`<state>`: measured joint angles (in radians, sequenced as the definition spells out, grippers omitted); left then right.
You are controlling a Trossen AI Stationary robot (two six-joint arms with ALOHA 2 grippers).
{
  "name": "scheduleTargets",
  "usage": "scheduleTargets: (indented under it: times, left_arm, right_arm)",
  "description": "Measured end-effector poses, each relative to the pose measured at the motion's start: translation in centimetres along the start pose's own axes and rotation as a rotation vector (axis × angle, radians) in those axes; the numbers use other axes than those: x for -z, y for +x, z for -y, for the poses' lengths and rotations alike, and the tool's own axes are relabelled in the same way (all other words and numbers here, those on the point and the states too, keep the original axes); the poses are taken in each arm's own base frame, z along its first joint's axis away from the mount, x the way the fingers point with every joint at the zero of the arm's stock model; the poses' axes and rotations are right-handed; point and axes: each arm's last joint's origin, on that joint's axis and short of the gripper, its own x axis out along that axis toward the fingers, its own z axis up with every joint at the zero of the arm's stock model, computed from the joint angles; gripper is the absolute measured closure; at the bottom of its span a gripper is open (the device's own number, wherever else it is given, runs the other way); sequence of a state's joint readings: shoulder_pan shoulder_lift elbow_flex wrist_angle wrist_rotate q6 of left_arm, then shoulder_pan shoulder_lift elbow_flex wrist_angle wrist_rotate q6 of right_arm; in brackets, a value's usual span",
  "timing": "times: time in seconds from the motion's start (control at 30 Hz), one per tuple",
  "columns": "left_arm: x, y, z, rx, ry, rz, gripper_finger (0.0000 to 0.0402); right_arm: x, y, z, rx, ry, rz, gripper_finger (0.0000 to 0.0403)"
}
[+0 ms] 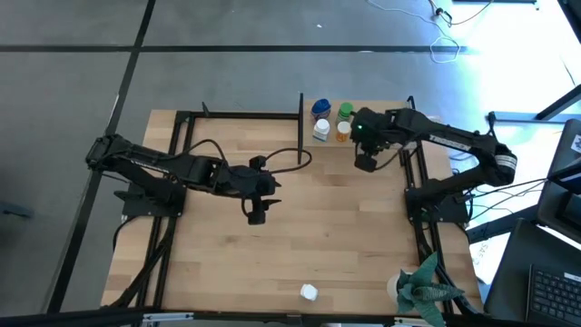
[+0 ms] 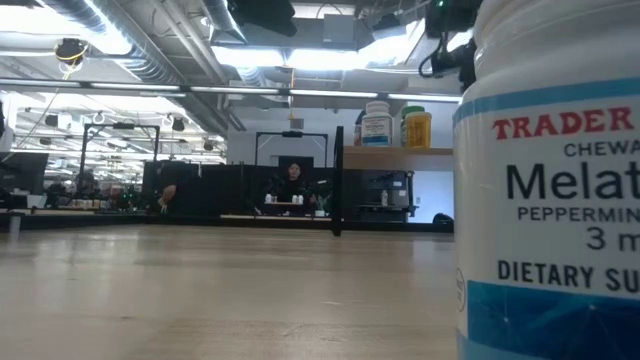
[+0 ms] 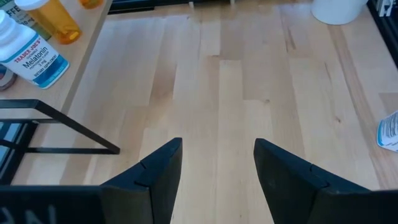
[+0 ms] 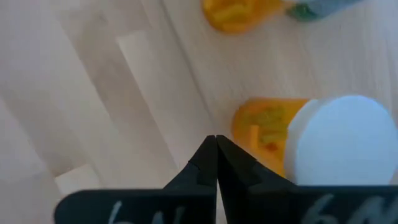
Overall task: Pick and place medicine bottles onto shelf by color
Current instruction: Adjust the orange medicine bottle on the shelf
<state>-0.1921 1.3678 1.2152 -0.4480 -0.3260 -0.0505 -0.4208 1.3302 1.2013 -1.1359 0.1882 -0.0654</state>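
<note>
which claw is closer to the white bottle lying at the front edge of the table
Left. The left claw hangs mid-table well short of the white bottle; the right claw is back by the shelf.

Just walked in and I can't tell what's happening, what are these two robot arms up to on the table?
They are sorting small medicine bottles onto a light wood shelf with black metal uprights. Four bottles already stand there, including a blue-capped white one and an orange one with a white cap. The right gripper is shut and empty beside that shelf. The left gripper hangs open and empty over mid-table. One white bottle waits near the front edge.
</note>
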Motion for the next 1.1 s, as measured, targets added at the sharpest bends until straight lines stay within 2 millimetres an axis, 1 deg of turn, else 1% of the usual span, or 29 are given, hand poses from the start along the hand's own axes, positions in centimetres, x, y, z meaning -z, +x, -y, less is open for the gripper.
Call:
scheduleTargets:
  times: [0.13,0.27,0.43,0.63,0.77,0.9,1.1]
  left_arm:
    - [0.0,0.0,0.0,0.0,0.0,0.0,0.0208]
    - [0.0,0.0,0.0,0.0,0.006,0.0,0.0208]
    - [0.0,0.0,0.0,0.0,0.008,-0.001,0.0208]
    - [0.0,0.0,0.0,0.0,0.008,-0.001,0.0208]
    - [0.0,0.0,0.0,0.0,0.007,-0.001,0.0208]
    - [0.0,0.0,0.0,0.0,0.007,0.0,0.0208]
    - [0.0,0.0,0.0,0.0,0.006,0.0,0.0208]
  right_arm:
    - [-0.3,1.1,0.2,0.059,-0.003,-0.058,0.0398]
    - [-0.6,1.5,0.2,0.079,-0.005,-0.066,0.0398]
    - [-0.6,1.5,0.4,0.153,-0.006,-0.07,0.0398]
    - [-0.8,1.6,0.6,0.185,-0.022,-0.054,0.0398]
    - [-0.9,1.7,1.1,0.198,0.001,-0.039,0.0398]
    - [-1.0,1.7,1.8,0.278,0.021,-0.041,0.0398]
    - [-1.3,1.7,2.3,0.288,0.007,-0.016,0.0398]
